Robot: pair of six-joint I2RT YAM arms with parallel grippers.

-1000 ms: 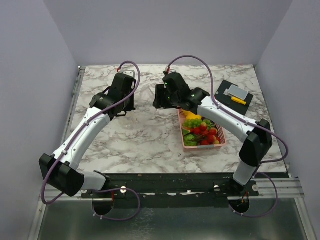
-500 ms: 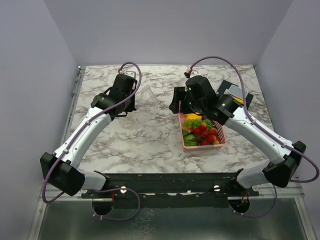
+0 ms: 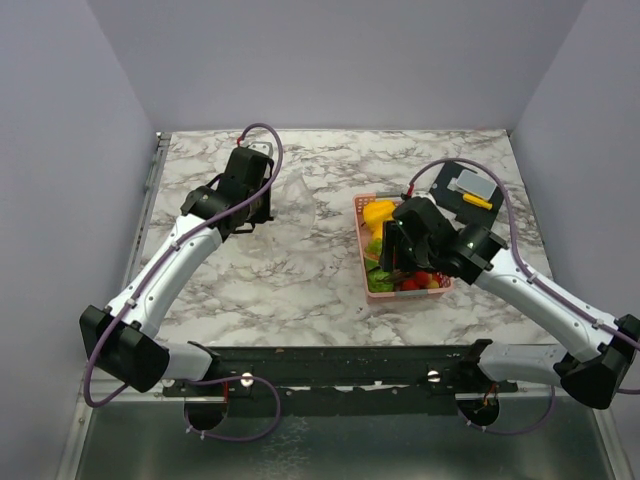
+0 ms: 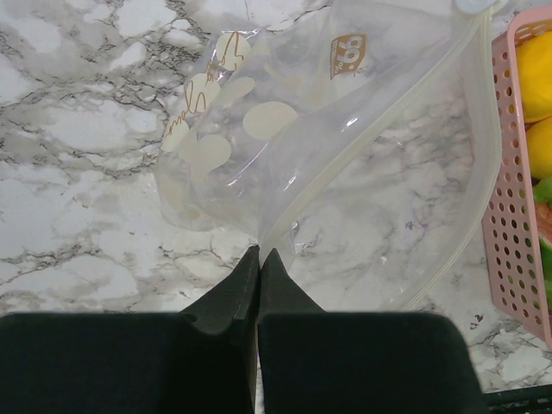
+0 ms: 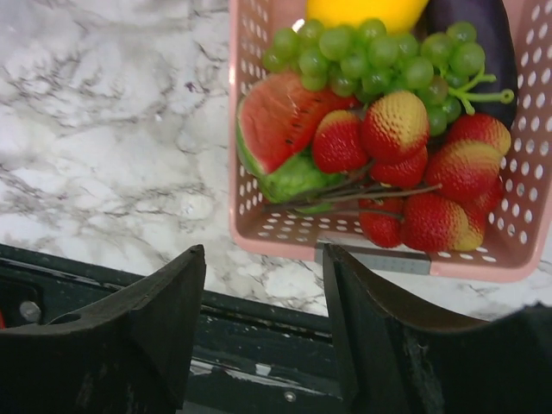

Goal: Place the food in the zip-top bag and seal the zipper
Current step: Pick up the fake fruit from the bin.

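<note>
The clear zip-top bag point(image 4: 328, 147), with pale dots on one face, hangs over the marble and shows faintly in the top view point(image 3: 300, 195). Its mouth gapes, and the zipper point(image 4: 487, 164) curves along the edge. My left gripper point(image 4: 259, 252) is shut on the bag's edge at the mouth corner point(image 3: 262, 205). The food sits in a pink basket point(image 5: 285, 231): a watermelon slice point(image 5: 276, 116), strawberries point(image 5: 392, 129), green grapes point(image 5: 371, 52), a yellow fruit point(image 5: 362, 10) and a purple piece point(image 5: 479, 26). My right gripper point(image 5: 263, 254) is open and empty above the basket's near end point(image 3: 392, 255).
The pink basket point(image 3: 362, 215) stands right of centre, close to the bag's mouth point(image 4: 517, 216). A black mat point(image 3: 455, 200) with a grey and a yellow item lies at the back right. The table's dark front rail point(image 5: 259, 336) shows beneath the right fingers.
My right arm has swung from near the bag at the table's centre to the right and nearer, over the basket. The left arm and the bag have stayed put.
</note>
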